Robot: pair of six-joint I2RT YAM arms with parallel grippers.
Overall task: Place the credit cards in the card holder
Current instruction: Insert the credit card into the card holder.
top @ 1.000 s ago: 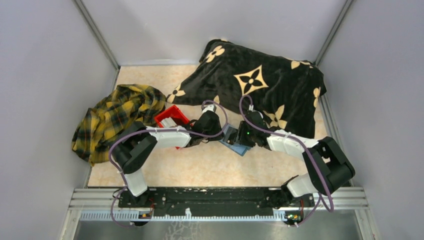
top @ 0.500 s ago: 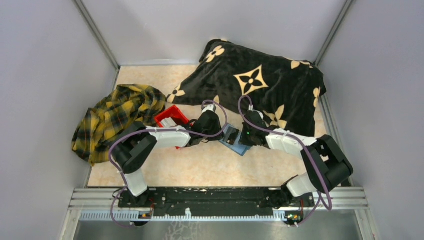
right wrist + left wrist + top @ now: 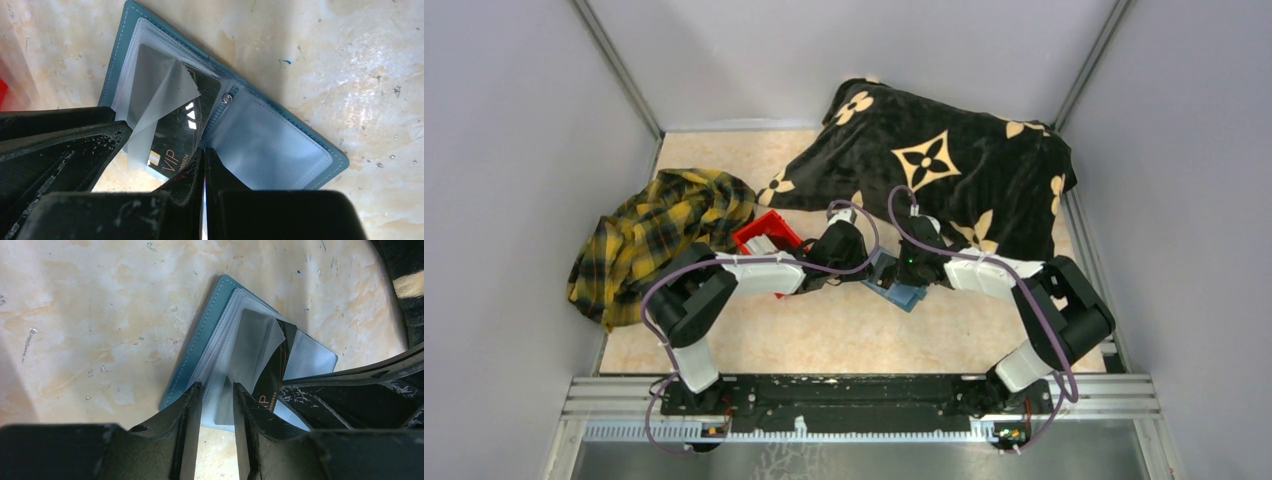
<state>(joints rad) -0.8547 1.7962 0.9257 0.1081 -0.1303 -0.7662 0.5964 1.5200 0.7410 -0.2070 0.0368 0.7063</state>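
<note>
Currently the card holder [image 3: 896,285] lies open between both arms, long axis far-left to near-right; the left gripper [image 3: 214,390], jaws apart, straddles its clear sleeves [image 3: 250,342]. The right gripper [image 3: 204,156], closed, touches the dark credit card [image 3: 182,127] by the spine, so it is nearer.

**Even light, soft close-ups**

The overhead view is bright, even and sharp; the arms [image 3: 764,272] throw only faint shadows on the table [image 3: 844,335]. Both wrist views show their own dark fingers [image 3: 185,415] soft at the bottom edge. Pale glare lies on the clear pockets of the holder [image 3: 270,145], small white glints on the black card [image 3: 175,132].
</note>
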